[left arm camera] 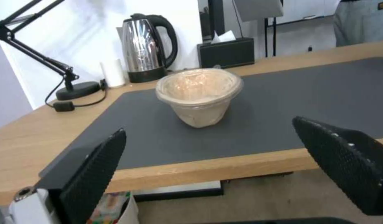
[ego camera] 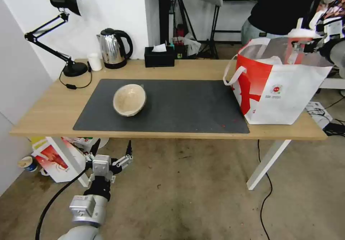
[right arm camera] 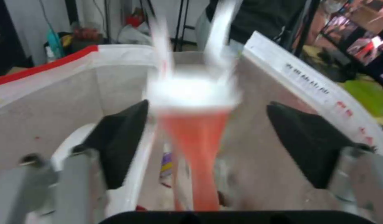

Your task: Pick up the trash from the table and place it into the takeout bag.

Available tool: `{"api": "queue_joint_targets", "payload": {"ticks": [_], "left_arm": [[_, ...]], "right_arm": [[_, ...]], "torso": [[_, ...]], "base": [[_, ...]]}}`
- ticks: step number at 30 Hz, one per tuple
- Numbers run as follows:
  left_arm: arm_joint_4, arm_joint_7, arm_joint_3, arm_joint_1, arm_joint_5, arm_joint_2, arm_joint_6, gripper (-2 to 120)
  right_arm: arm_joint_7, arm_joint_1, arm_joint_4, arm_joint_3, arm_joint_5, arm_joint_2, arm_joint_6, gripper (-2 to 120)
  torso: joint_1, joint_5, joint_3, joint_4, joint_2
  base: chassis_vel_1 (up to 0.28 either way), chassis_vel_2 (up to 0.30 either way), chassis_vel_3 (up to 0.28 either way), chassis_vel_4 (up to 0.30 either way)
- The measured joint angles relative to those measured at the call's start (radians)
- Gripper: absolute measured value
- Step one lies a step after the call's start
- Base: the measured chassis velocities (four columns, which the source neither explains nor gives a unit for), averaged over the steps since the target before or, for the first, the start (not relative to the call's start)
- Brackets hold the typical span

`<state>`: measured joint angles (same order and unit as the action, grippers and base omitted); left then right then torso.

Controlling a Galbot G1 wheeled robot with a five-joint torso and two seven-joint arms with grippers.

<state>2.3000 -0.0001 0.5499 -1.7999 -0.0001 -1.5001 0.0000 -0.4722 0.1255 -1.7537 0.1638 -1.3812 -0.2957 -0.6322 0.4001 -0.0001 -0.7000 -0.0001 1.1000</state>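
Observation:
A beige bowl (ego camera: 129,99) (left arm camera: 199,93) stands on the dark grey mat (ego camera: 179,103) of the table (ego camera: 43,114). The takeout bag (ego camera: 284,92) stands open at the table's right end. Over its mouth my right gripper (ego camera: 305,42) (right arm camera: 212,140) is open. A red drink cup with a white lid (ego camera: 297,47) (right arm camera: 196,124) is blurred between the spread fingers (right arm camera: 121,140), touching neither, inside the bag's silvery lining (right arm camera: 46,105). A white curved rim (right arm camera: 125,193) lies deeper in the bag. My left gripper (ego camera: 111,161) (left arm camera: 208,161) is open, low before the table's front edge, facing the bowl.
Along the table's back edge stand a black desk lamp (ego camera: 68,2), a small white cup (ego camera: 95,62), a steel kettle (ego camera: 113,47) and a black tissue box (ego camera: 159,56). A red-and-white box (ego camera: 54,159) sits on the floor under the table. A person (ego camera: 284,6) stands behind the bag.

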Motion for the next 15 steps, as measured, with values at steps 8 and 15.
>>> {"api": "queue_joint_targets", "payload": {"ticks": [8, 15], "left_arm": [[0.000, 0.000, 0.000, 0.000, 0.000, 0.000, 0.000, 100], [0.000, 0.000, 0.000, 0.000, 0.000, 0.000, 0.000, 100]], "right_arm": [[-0.001, -0.005, 0.001, -0.003, -0.010, -0.005, -0.010, 99], [-0.003, -0.005, -0.001, -0.003, -0.010, -0.009, -0.010, 100]], "torso": [[0.000, 0.0001, 0.000, 0.0000, 0.000], [0.000, 0.0001, 0.000, 0.0000, 0.000]], "base": [[0.000, 0.000, 0.000, 0.000], [0.000, 0.000, 0.000, 0.000]]}}
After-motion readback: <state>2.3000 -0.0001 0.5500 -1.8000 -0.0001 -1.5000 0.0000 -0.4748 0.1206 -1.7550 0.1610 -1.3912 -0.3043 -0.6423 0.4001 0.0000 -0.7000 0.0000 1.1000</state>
